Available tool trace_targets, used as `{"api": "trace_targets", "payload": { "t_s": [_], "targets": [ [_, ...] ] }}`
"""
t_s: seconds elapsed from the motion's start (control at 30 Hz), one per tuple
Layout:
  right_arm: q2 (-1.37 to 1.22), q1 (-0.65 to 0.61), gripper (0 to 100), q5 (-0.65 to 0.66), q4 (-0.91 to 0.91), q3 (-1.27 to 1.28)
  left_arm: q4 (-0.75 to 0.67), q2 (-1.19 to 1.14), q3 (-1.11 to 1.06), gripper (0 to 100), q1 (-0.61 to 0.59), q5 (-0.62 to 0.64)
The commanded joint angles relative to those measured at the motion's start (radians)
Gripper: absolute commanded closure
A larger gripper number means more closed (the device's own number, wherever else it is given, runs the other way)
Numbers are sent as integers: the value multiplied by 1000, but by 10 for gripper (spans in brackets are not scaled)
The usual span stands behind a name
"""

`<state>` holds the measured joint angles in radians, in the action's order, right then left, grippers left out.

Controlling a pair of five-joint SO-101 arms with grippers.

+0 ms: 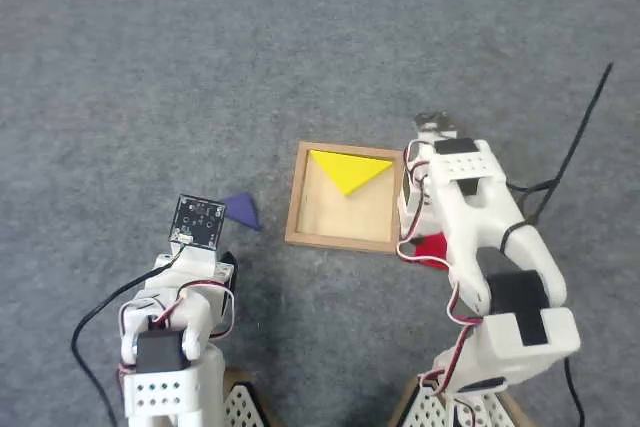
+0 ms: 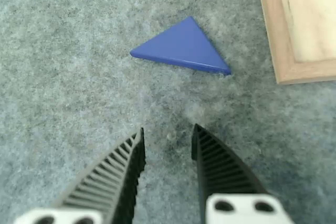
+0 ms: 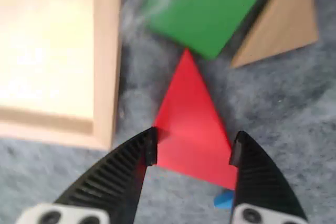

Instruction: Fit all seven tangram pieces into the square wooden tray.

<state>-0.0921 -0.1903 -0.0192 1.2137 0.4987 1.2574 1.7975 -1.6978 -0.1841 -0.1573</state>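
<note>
The square wooden tray (image 1: 294, 209) lies mid-table with a yellow triangle (image 1: 349, 169) in its far part. Left of it lies a blue triangle (image 1: 241, 211) (image 2: 181, 47); my left gripper (image 2: 167, 141) hangs open just short of it over the carpet. My right gripper (image 3: 191, 148) is open, its fingers on either side of a red triangle (image 3: 191, 124) (image 1: 431, 249) beside the tray's right wall (image 3: 106, 56). A green square (image 3: 206, 9) and a tan triangle (image 3: 286, 22) lie just beyond the red piece.
Grey carpet covers the table. A small blue piece (image 3: 224, 200) peeks out by the red triangle. The right arm (image 1: 470, 217) stretches along the tray's right side, with a black cable (image 1: 575, 142) trailing off to the right.
</note>
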Motion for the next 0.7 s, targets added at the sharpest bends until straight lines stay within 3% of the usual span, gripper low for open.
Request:
{"api": "trace_targets", "payload": {
  "t_s": [0.0,0.37,0.67],
  "targets": [
    [65,-10,660,110,-12,8,5,20,15,859,-6,9],
    [65,-127,638,187,-77,84,5,20,15,859,-6,9],
    [31,-47,683,127,-117,103,5,20,15,859,-6,9]
  ]
}}
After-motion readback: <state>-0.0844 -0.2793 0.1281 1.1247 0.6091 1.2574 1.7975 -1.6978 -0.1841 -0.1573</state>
